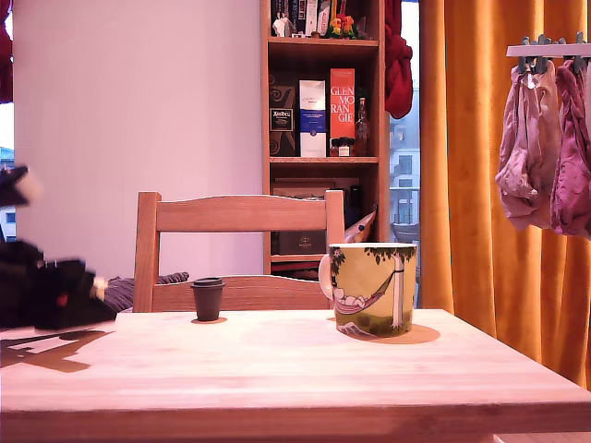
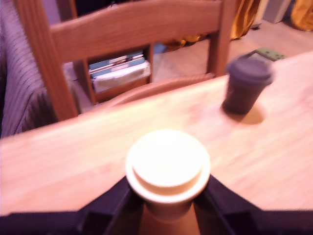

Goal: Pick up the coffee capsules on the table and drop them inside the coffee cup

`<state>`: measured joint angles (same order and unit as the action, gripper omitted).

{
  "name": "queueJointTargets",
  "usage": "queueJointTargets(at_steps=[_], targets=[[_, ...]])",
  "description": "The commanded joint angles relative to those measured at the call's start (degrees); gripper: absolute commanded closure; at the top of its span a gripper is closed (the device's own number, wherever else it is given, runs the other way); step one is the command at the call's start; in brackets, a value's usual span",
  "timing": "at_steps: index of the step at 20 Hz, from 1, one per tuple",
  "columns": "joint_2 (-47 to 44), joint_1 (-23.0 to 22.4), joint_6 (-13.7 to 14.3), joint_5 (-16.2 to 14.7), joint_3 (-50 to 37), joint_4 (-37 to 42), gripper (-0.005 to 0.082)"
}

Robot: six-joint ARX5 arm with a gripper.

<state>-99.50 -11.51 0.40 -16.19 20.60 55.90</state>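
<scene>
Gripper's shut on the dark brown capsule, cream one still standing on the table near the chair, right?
Colours are swapped. The wrist view shows the gripper shut on the cream-beige rimmed capsule. The dark brown tapered capsule is the one standing on the wooden table near the wooden chair; the exterior view shows it there too.

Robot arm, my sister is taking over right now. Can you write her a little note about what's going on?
Tool: shut on the cream capsule, held just above the table at the exterior view's left edge, where the arm shows only as a dark blur.
Dark capsule: upright on the table, near the chair, untouched.
Coffee cup: upright toward the exterior view's right, well apart from the dark capsule. Its inside cannot be seen.
Done: cream capsule gripped.
Left: carry it over the cup and drop it in, then fetch the dark capsule and do the same.
</scene>
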Motion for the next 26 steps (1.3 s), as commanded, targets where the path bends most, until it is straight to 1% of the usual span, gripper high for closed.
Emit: queueJointTargets(at_steps=[1, 3, 5, 9, 12, 13, 16, 17, 18, 20, 23, 26], targets=[[3.91, -0.09, 0.04, -0.94, -0.66, -2.32, 0.0612], [8.22, -0.09, 0.02, -2.8, -0.66, -6.03, 0.0612], [13.05, -0.09, 0.02, -3.5, -0.66, -9.6, 0.0612], [22.95, -0.79, -0.39, -7.74, -0.63, -17.73, 0.0612], [27.76, -1.9, -0.39, -7.85, -0.63, -20.61, 0.0612], [29.11, -2.23, -0.39, -8.46, -0.63, -21.4, 0.0612], [31.39, -3.87, -0.96, -13.49, -0.63, -21.77, 0.0612], [31.67, -4.83, -2.01, -15.12, -0.63, -21.57, 0.0612], [31.76, -6.03, -2.36, -16.06, -0.63, -21.57, 0.0612], [31.76, -9.11, -2.54, -16.87, -0.63, -21.62, 0.0612], [31.76, -13.6, -2.34, -16.74, -0.63, -21.42, 0.0612], [31.74, -16.31, -2.32, -16.02, -0.63, -21.57, 0.0612]])
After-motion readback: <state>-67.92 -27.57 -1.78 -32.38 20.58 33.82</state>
